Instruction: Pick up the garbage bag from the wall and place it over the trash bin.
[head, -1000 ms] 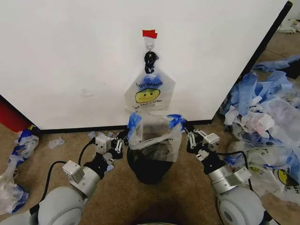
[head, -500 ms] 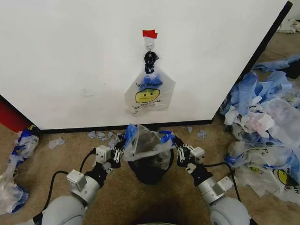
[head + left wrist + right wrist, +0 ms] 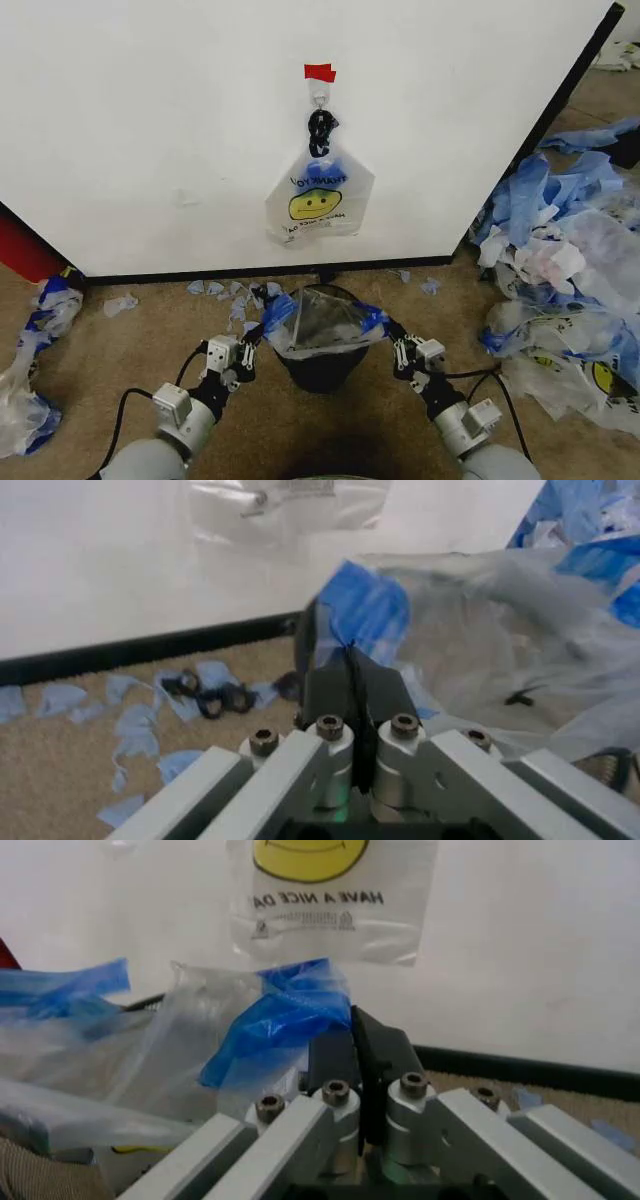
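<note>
The garbage bag, translucent with blue handles, is stretched open across the top of the black mesh trash bin at the foot of the wall. My left gripper is shut on the bag's left blue handle. My right gripper is shut on the right blue handle. Both sit just outside the bin's rim. In the wrist views the left gripper and right gripper have their fingers pressed together on blue plastic. A second smiley-face bag hangs from the red-taped hook.
A big heap of loose plastic bags covers the floor at the right. Blue scraps lie along the wall's black trim. A red object and more bags sit at the left.
Both grippers have come down and back toward me with the bag. Its mouth, held above the bin a second ago, now lies spread over the rim.
</note>
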{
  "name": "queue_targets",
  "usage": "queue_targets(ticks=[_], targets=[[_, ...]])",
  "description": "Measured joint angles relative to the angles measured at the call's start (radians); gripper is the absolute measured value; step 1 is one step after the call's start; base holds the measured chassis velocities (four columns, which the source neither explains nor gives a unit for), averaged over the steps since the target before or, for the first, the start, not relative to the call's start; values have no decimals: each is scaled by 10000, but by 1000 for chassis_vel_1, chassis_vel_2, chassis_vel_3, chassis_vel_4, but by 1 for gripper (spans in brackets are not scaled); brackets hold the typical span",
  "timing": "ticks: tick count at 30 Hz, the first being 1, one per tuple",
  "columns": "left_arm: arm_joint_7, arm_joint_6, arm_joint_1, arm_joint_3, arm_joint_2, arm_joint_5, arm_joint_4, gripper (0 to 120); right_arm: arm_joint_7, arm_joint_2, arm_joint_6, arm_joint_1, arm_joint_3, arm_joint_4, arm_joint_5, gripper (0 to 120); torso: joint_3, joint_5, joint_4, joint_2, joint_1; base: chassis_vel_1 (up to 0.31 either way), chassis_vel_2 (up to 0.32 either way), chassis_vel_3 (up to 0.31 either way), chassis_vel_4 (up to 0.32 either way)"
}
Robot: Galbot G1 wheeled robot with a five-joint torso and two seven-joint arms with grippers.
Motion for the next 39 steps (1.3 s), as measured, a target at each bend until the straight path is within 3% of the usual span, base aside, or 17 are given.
queue_targets(ticks=[10,21,32,39], targets=[[127,-19,75,288,314,14,19,0,1,-516,-70,-821,80,25,-12,0,0,-2,0,0,0,0,0,0,0],[161,-40,-41,546,395,-19,198,0,10,-547,-7,-1140,165,-72,-154,0,0,-1,1,0,0,0,0,0,0],[372,-345,-268,442,810,-489,-313,0,75,-691,-72,-1231,362,141,3,0,1,0,1,0,0,0,0,0,0],[165,200,-195,334,1172,-983,-832,0,82,-1004,-92,-1699,674,479,104,0,1,-1,-1,0,0,0,0,0,0]])
